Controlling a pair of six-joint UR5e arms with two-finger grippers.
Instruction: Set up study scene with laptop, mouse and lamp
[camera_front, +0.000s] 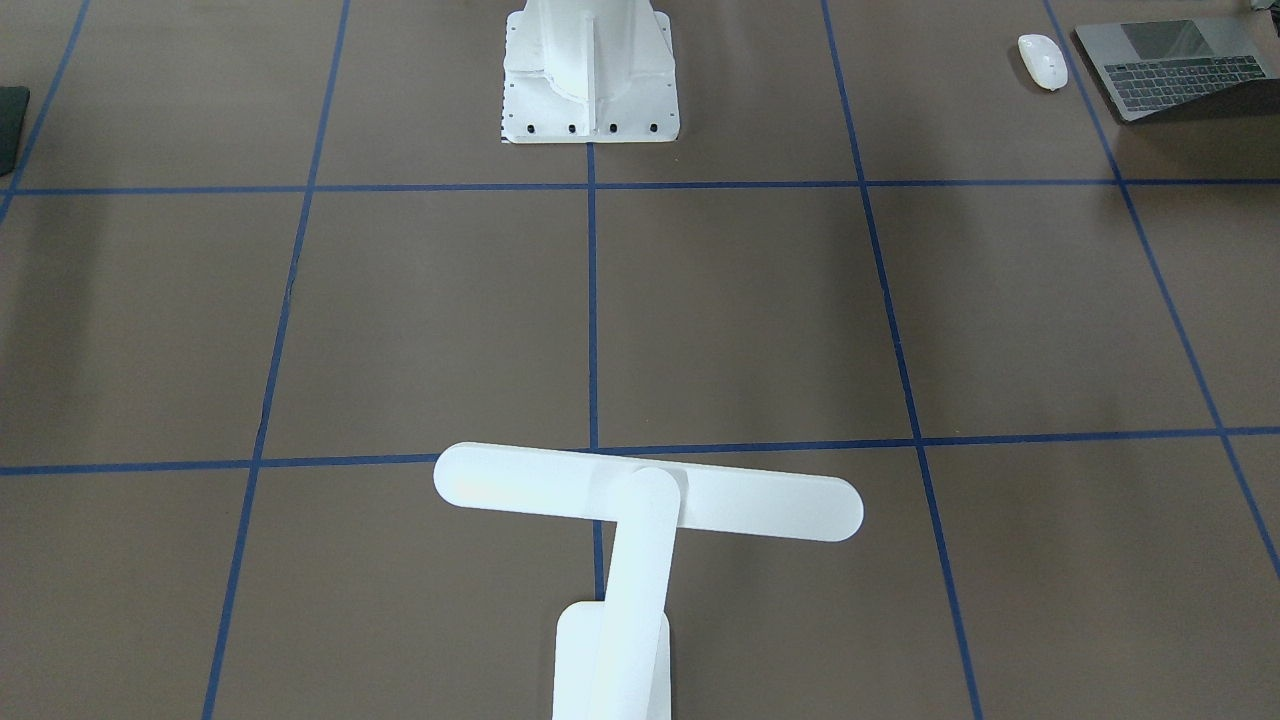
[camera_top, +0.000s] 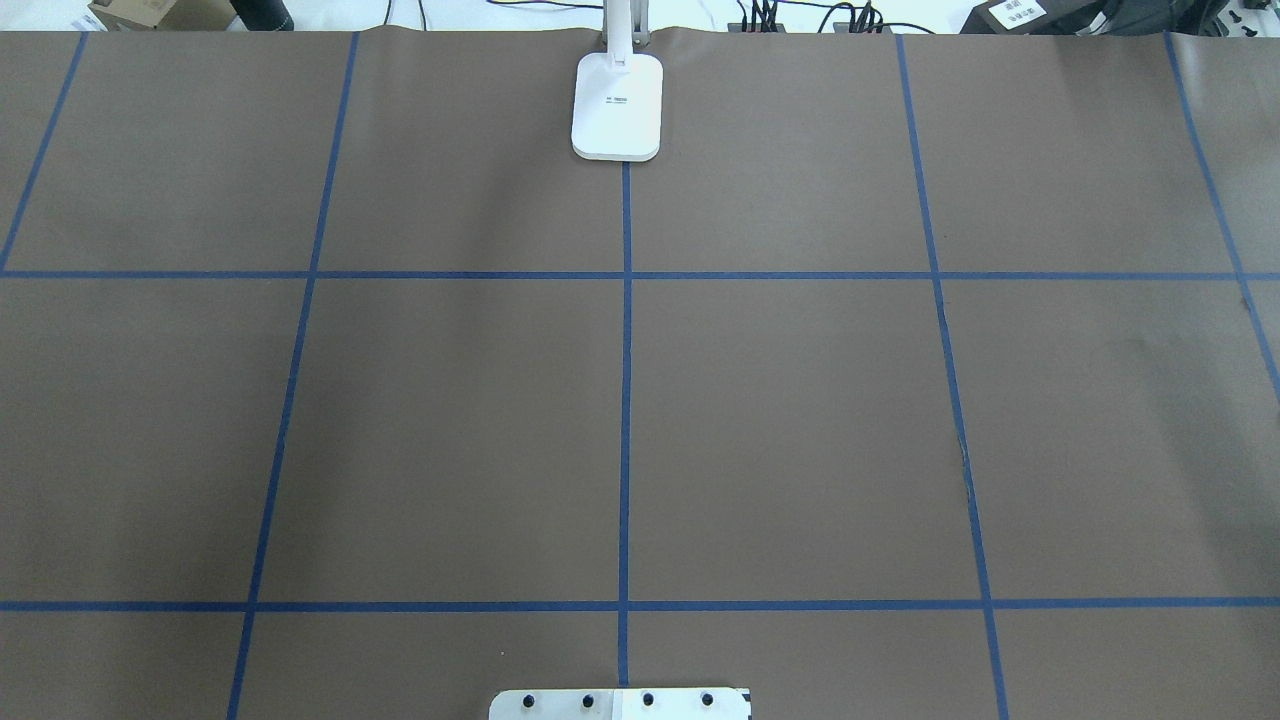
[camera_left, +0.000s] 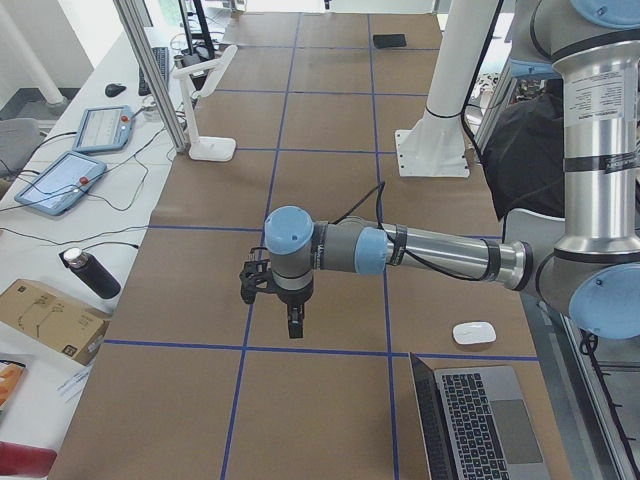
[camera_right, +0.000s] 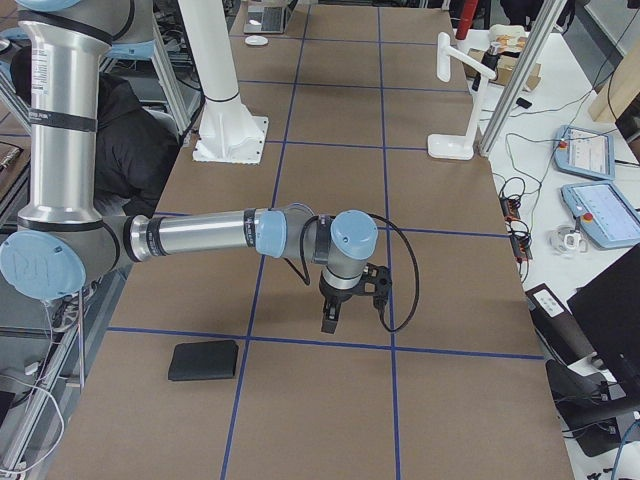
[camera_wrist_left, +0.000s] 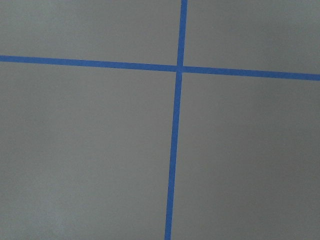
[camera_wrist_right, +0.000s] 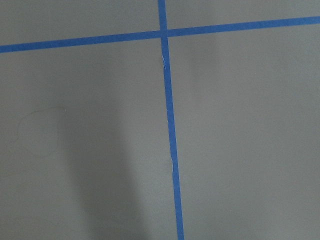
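The laptop (camera_front: 1170, 70) lies open at the table corner on my left side, also seen in the left side view (camera_left: 480, 410). Just beside it rests the white mouse (camera_front: 1042, 60) (camera_left: 473, 333). The white lamp (camera_front: 640, 500) stands at the far middle edge, its base (camera_top: 617, 105) on the centre tape line. My left gripper (camera_left: 293, 325) hangs fingers-down above the brown table, away from all three. My right gripper (camera_right: 330, 320) hangs likewise over the other half. Both show only in the side views, so I cannot tell whether they are open or shut.
A white ribbed pedestal (camera_front: 590, 80) is bolted at the robot's side of the table. A flat black mat (camera_right: 204, 360) lies on my right side. Blue tape lines (camera_wrist_left: 176, 125) cross the brown cover. Tablets (camera_left: 60, 180), a bottle and boxes sit on the bench beyond the far edge.
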